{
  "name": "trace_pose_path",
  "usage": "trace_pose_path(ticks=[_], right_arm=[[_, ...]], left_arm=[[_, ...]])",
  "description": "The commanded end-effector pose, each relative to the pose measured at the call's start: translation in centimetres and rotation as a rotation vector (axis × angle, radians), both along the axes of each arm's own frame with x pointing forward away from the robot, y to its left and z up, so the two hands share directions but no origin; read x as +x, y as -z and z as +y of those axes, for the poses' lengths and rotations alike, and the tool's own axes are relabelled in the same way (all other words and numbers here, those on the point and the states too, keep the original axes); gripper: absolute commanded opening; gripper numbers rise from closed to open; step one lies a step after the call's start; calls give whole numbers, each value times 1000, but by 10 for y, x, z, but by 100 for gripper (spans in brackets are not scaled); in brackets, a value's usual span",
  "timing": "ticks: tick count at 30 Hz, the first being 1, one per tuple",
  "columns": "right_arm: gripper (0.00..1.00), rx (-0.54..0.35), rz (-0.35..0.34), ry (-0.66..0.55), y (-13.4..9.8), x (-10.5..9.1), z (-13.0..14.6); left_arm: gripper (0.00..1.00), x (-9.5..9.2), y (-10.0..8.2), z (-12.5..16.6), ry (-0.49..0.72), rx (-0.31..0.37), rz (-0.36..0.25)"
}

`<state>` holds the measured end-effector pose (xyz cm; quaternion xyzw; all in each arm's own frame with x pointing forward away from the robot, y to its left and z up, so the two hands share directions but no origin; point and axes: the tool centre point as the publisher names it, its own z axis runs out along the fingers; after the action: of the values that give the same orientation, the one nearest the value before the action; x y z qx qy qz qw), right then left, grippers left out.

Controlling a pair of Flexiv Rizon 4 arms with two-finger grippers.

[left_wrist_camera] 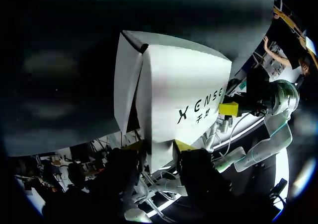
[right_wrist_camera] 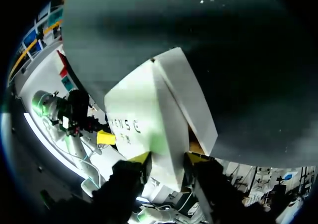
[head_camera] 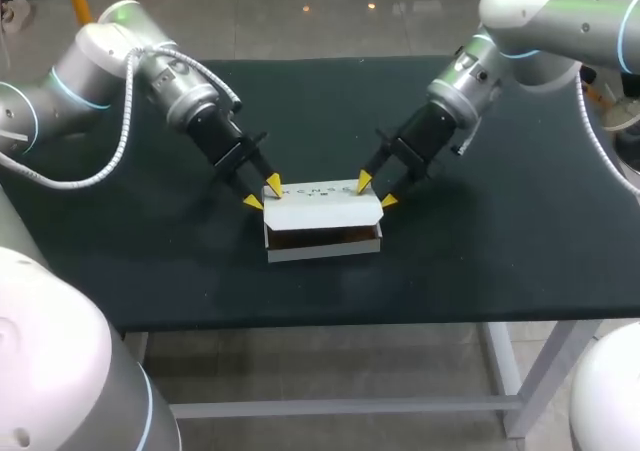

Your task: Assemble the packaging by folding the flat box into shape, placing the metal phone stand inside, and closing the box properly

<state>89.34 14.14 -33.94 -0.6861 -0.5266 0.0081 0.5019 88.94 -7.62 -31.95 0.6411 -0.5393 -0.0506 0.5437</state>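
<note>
A rectangular table [head_camera: 500,261] with a dark, nearly black matte top and pale metal legs and crossbars spans the middle band of the head view. Its far edge runs across the upper part of the frame and its near edge across the lower middle. Directly on the top, at the centre of the frame, lies a small white cardboard box [head_camera: 320,207] with dark print on its lid, the lid raised slightly so a brown gap shows along the front.

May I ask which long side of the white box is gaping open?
The side of the box nearest the robot: a dark gap shows under its lid, none along the far edge.
</note>
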Motion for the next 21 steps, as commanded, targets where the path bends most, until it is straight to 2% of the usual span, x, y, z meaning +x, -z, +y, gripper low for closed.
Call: trace_pose_path(ticks=[1, 13, 21], right_arm=[[47, -4, -5, -7, 1, 1, 3], [48, -39, -7, -19, 5, 3, 4], [48, -48, -22, -23, 7, 4, 4]], left_arm=[[40, -8, -6, 2, -24, 25, -36], [49, -14, -18, 16, -53, 65, -115], [55, -17, -32, 15, -27, 108, -194]])
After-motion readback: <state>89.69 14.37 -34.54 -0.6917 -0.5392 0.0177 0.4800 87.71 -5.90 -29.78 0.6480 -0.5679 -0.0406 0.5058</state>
